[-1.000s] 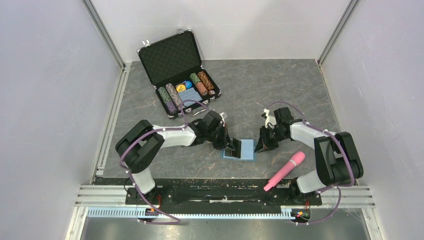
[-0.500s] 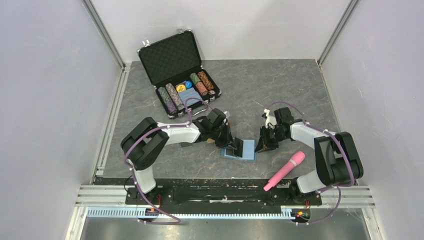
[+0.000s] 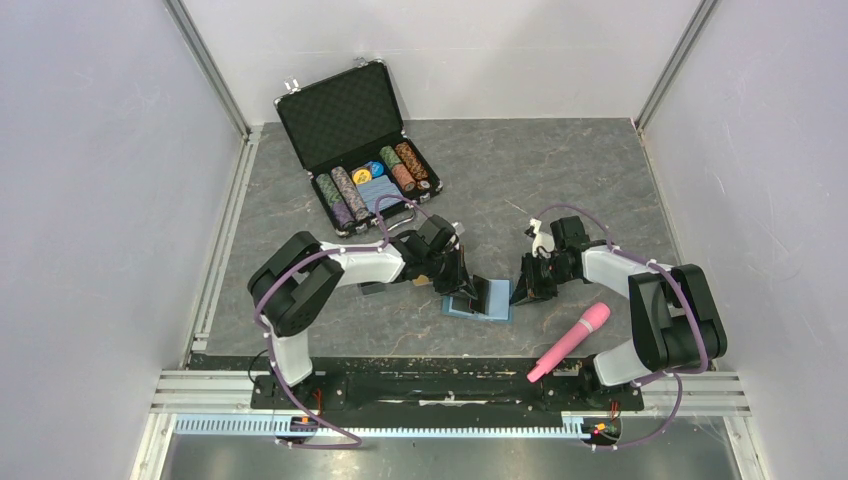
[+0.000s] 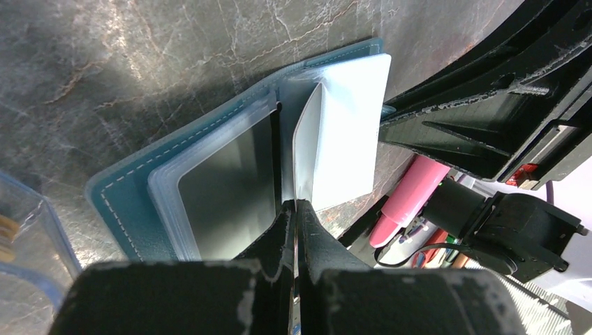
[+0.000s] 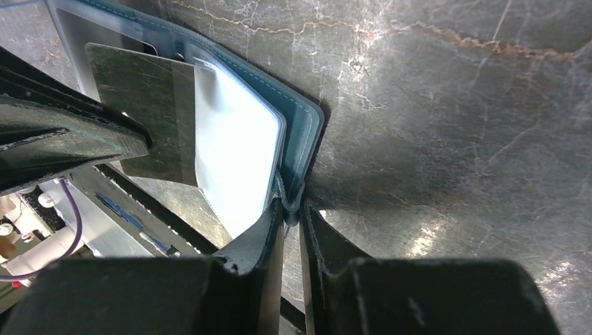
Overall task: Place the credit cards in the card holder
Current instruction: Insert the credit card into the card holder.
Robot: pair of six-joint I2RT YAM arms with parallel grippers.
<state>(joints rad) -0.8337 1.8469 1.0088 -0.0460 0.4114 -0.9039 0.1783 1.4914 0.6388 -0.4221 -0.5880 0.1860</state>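
Card holder (image 3: 498, 300) sits near pink cylinder (image 3: 572, 341), briefcase (image 3: 345, 125) beyond.

The card holder (image 3: 497, 300) lies open on the desk (image 3: 560, 180) between my two arms. It is teal-blue outside with pale stitching, and inside it has clear and light blue sleeves. My right end effector (image 5: 290, 213) pinches its right edge. One credit card (image 5: 143, 112), dark with a scuffed olive sheen, stands tilted on edge over the holder's fold. My left end effector (image 4: 296, 209) clamps it, with its far end at the pale right-hand sleeve. A dark rectangle shows in the left sleeve, and I cannot tell whether it is another card.
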